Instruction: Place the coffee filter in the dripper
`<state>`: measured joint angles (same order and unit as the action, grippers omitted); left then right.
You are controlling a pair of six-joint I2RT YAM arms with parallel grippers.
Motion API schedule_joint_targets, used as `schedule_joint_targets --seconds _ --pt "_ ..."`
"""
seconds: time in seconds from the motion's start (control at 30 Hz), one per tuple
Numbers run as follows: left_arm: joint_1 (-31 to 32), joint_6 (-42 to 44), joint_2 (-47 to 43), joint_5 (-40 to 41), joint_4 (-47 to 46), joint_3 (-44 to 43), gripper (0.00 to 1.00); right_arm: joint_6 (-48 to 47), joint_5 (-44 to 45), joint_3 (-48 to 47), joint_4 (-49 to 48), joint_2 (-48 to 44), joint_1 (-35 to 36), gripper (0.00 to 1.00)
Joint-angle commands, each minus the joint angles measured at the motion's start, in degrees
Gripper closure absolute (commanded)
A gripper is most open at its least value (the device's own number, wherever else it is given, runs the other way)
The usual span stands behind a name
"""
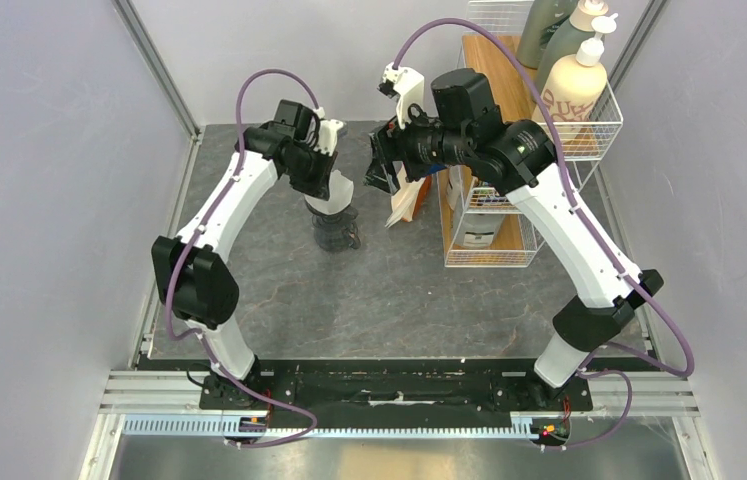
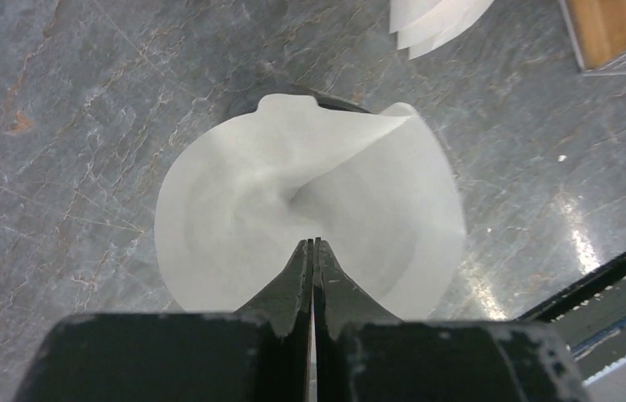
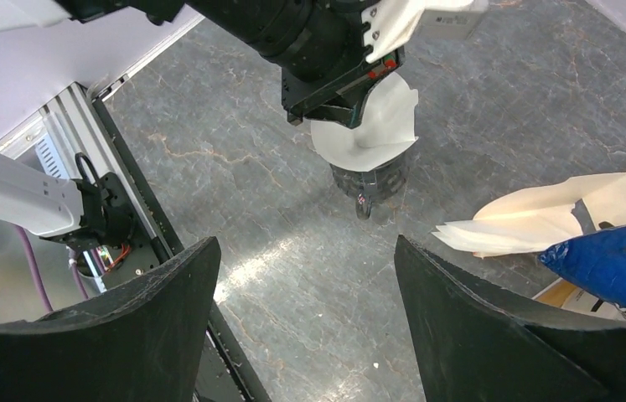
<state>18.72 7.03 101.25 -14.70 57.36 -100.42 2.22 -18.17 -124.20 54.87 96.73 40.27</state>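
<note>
My left hand [image 2: 313, 243] is right above the dripper [image 1: 335, 232]. Its two fingers are squeezed tight together, and they hold nothing, with their tips over the coffee filter [image 2: 234, 209]. The filter is a white paper cone with its mouth wide open and facing up. Its pointy bottom part sits down inside the dripper, and its top part sticks up above the dark rim. The dripper stands upright on the gray bench [image 1: 369, 300].

My right hand [image 3: 305, 276] is up in the air to the right of the dripper. Its fingers are spread wide and it holds nothing.

A flat beige and white packet [image 3: 544, 222] is on the right of the dripper, between it and the wire rack [image 1: 489, 255]. It does not touch the dripper.
</note>
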Motion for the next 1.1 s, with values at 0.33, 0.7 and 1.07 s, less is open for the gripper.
schedule_joint_targets --seconds 0.33,0.7,1.07 --pt "2.3 4.1 1.8 4.9 -13.5 10.5 0.98 -0.2 -1.3 -1.3 -0.5 0.8 0.1 0.16" --pt "2.5 4.7 4.1 5.4 -15.9 12.5 0.98 0.5 -1.5 -1.6 -0.4 1.1 0.0 0.16" --pt "2.5 5.2 5.4 4.5 -14.9 11.7 0.98 0.5 -1.9 -2.0 -0.2 1.7 0.1 0.16"
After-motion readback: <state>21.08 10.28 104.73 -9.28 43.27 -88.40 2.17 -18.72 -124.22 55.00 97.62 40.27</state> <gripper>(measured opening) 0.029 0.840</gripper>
